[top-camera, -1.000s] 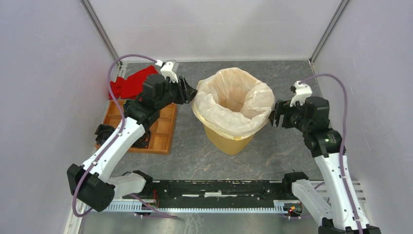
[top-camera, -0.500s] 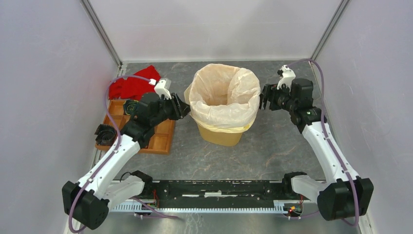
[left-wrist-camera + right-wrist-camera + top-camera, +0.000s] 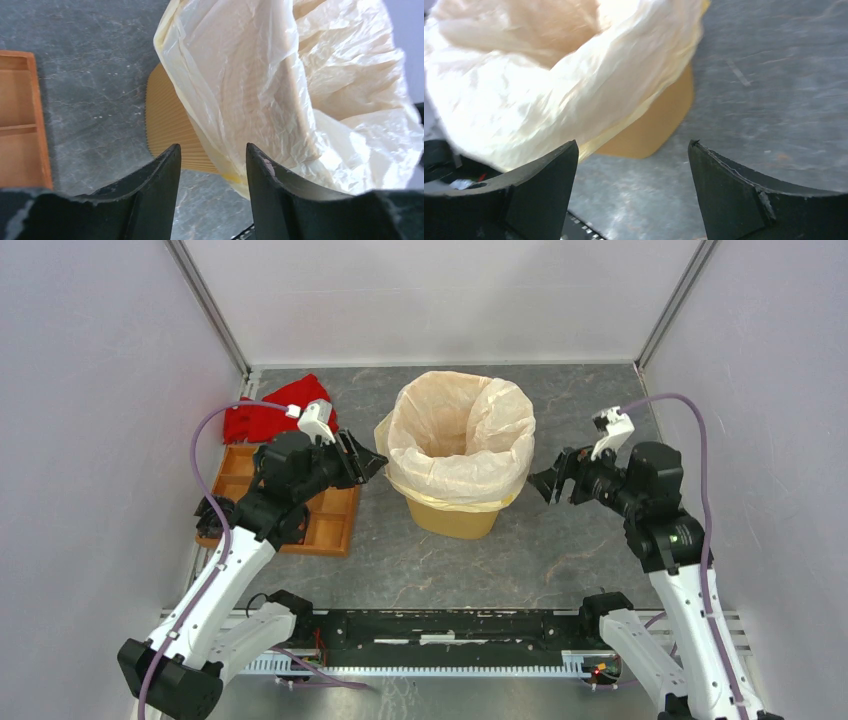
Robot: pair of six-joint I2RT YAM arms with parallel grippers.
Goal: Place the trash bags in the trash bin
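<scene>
The trash bag (image 3: 440, 455) lines the trash bin (image 3: 455, 518), its crinkly edge folded over the rim (the bin stands upright on the grey table (image 3: 560, 560)). My left gripper (image 3: 372, 462) and right gripper (image 3: 545, 485) flank it, both spread apart and grasping nothing

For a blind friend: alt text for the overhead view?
A yellow-orange trash bin, lined with a cream plastic bag, stands between the robot's open left tool and open right tool. An orange tray and red cloth lie left.
</scene>
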